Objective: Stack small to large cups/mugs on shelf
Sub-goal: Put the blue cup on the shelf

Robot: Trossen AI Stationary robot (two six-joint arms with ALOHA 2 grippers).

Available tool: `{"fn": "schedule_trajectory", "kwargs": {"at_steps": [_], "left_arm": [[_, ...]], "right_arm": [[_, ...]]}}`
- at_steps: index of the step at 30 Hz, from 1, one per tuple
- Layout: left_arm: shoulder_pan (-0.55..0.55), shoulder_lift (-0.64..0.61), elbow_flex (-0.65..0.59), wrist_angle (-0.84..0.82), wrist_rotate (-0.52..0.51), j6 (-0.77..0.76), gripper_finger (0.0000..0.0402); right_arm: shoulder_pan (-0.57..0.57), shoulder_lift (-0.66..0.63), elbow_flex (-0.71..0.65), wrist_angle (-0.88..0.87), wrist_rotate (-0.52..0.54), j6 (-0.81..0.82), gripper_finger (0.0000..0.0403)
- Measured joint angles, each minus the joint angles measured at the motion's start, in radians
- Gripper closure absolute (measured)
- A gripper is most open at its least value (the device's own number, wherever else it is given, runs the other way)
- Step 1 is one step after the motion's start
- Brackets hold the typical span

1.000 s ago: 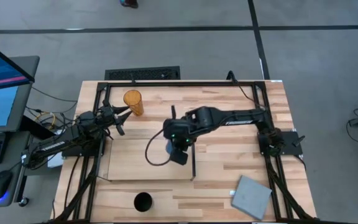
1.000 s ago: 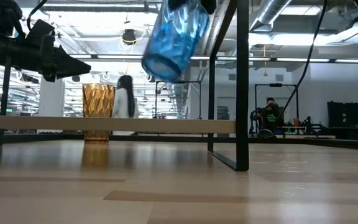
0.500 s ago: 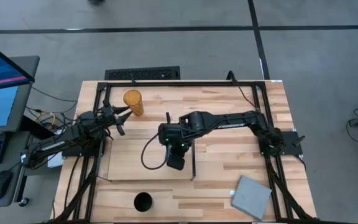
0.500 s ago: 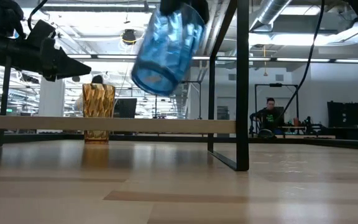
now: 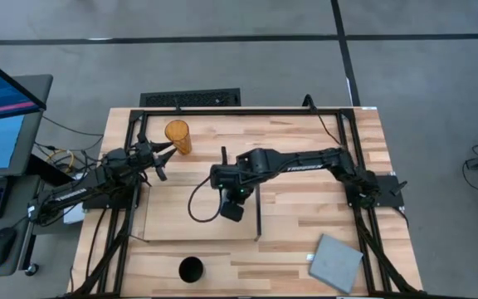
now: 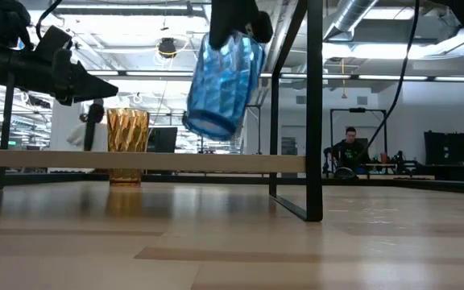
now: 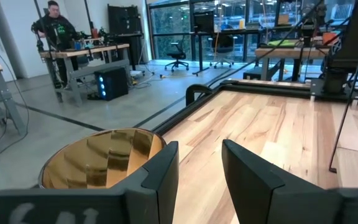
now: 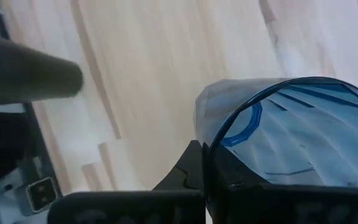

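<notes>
My right gripper [image 5: 227,195] is shut on a translucent blue cup [image 6: 220,84], held in the air above the pale plywood shelf [image 5: 181,220], close to its thin dark upright wall [image 5: 259,214]. The taller orange tumbler [image 5: 178,135] stands upright on its base on the table beyond the shelf's far left corner. My left gripper [image 5: 168,149] is open right beside the tumbler [image 7: 98,162], touching nothing. A short black cup [image 5: 191,269] stands near the table's near edge. My right gripper holds the blue cup by its wall at the rim [image 8: 253,115], one finger inside the mouth and one outside. The fingers come from above, pointing down. The cup hangs below them, tilted, its base [image 6: 208,125] lowest and clear of the shelf.
A grey square pad [image 5: 336,262] lies at the table's near right corner. A dark frame runs round the table [image 5: 322,199], with bare wood right of the shelf's wall. A person stands at a workbench [image 6: 349,149] in the room behind.
My right gripper has gone a little toward the table's left edge and down with the blue cup. The cup has swung from a strong tilt to nearer upright and hangs lower over the shelf.
</notes>
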Motion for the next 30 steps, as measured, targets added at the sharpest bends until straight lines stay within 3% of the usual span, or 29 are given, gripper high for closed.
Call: {"fn": "schedule_trajectory", "kwargs": {"at_steps": [9, 30], "left_arm": [[0.0, 0.0, 0.0, 0.0, 0.001, -0.003, 0.0287], [0.0, 0.0, 0.0, 0.0, 0.002, -0.004, 0.0287]], "right_arm": [[0.052, 0.0, 0.001, 0.001, 0.071, 0.098, 0.0393], [0.075, 0.055, -0.008, 0.035, 0.044, 0.109, 0.0393]]}}
